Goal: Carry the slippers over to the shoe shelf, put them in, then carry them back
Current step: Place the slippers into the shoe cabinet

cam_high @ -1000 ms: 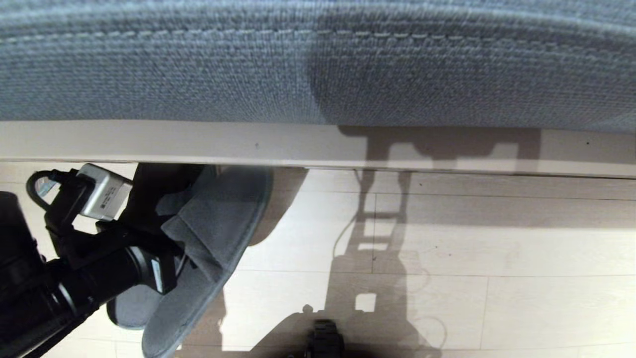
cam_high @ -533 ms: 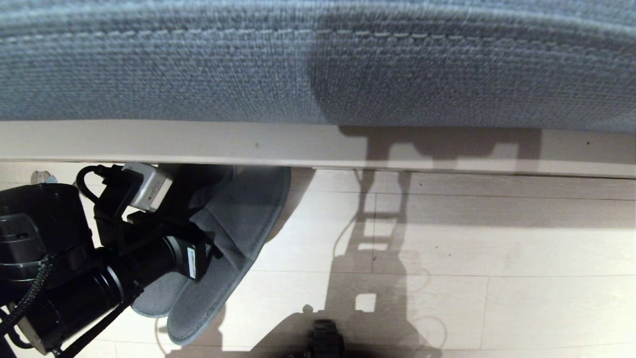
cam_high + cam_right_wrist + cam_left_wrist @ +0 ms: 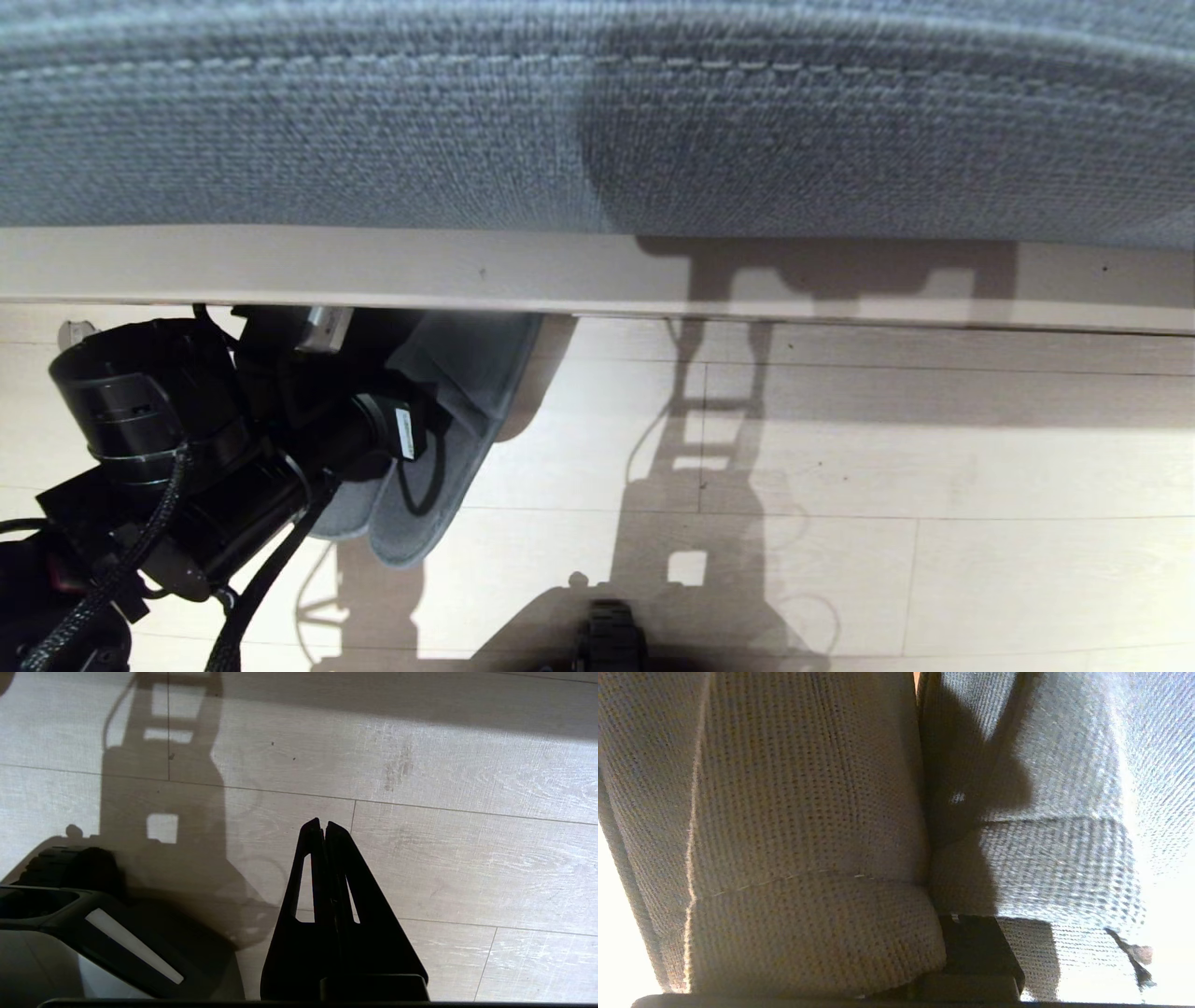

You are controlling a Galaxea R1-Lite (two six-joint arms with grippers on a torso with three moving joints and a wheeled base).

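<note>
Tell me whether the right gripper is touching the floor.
Apart. The right wrist view shows the right gripper with its fingers pressed together, hanging in the air above the pale wood floor, with nothing between them.

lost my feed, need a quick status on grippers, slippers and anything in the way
Left gripper shut on the slippers, toes under the bench board. Right gripper shut, empty, over bare floor. Board edge hides the shelf opening.
</note>
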